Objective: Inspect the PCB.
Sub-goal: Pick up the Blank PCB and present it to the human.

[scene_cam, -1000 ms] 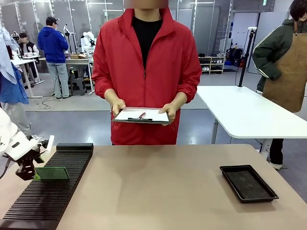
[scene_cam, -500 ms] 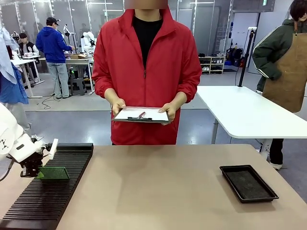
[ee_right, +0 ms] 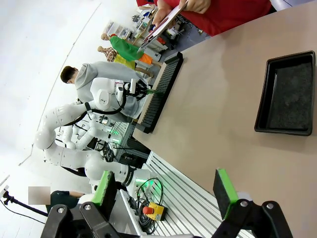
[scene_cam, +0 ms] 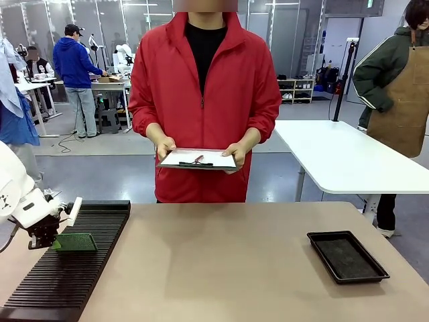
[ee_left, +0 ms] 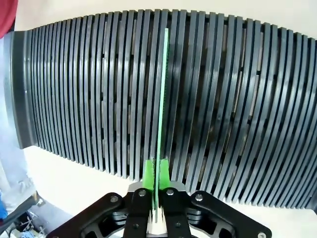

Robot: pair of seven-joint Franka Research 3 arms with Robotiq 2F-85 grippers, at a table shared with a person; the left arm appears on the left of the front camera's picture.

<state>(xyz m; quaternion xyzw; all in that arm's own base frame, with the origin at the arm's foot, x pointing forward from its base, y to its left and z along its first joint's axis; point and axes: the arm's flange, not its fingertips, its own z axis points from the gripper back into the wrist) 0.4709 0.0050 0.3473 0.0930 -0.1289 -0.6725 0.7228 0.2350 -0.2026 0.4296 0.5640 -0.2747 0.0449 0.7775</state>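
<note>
The left gripper [scene_cam: 53, 243] pinches the green PCB [scene_cam: 75, 242] by its end — fingers tight on it — over the black slotted rack [scene_cam: 80, 275], at 8 o'clock on the table [scene_cam: 221, 268]. The right gripper [ee_right: 166, 191] has its fingers wide apart. The black tray [scene_cam: 347, 256] sits at 4 o'clock.

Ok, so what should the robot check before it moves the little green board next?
1. Left fingers shut on the PCB: ok.
2. PCB runs straight out from between them: ok.
3. PCB lifted clear of the slots of the black rack: not yet.
4. Right fingers open, far from the rack: ok.
5. Person holds the clipboard in both hands, facing the table: ok.
</note>
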